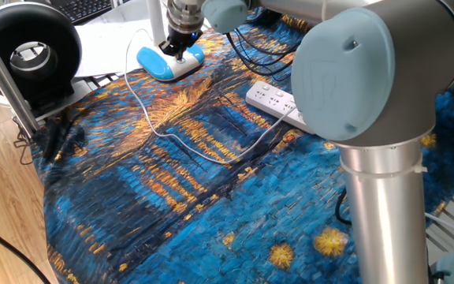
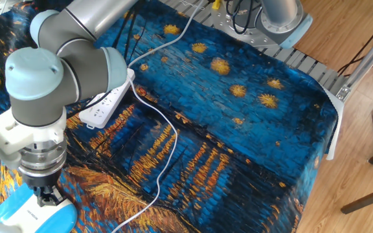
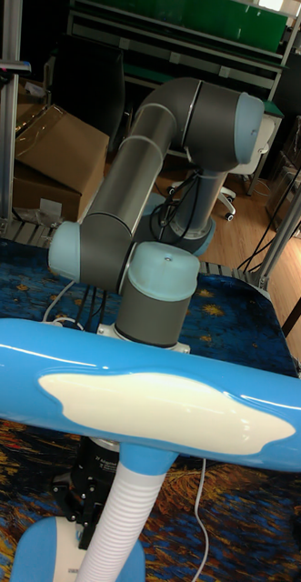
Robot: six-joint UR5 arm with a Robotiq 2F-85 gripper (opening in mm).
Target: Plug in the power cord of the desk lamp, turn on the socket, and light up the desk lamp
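We see the tool [image 1: 176, 49] directly over the lamp [image 1: 169, 61] base at the far corner of the tabletop [image 1: 180, 197], its tips at or just above the white top. They are pressed together. The cord [image 1: 160, 130] runs from the lamp in a loose curve across the cloth toward the socket [image 1: 271, 99], which lies near the middle, partly behind the arm; its plug end is hidden, so we cannot say it is seated.

We judge the main risk to be a press that misses the round button: the tips come down on the smooth top and the light base skids or tips on the soft cloth. Too hard a push could rock the stem, whose blue head [image 3: 150, 400] looms close in the tall view. If the plug is loose or the socket switch is off, the lamp will stay dark whatever the press. The cord's slack could also catch the arm when it swings.

The tabletop wears a blue-and-gold painted cloth with mild wrinkles. A black round fan [image 1: 24, 57] stands at one edge, a wooden floor [image 2: 342, 162] lies around, and cardboard boxes [image 3: 55, 150] and shelving sit behind.
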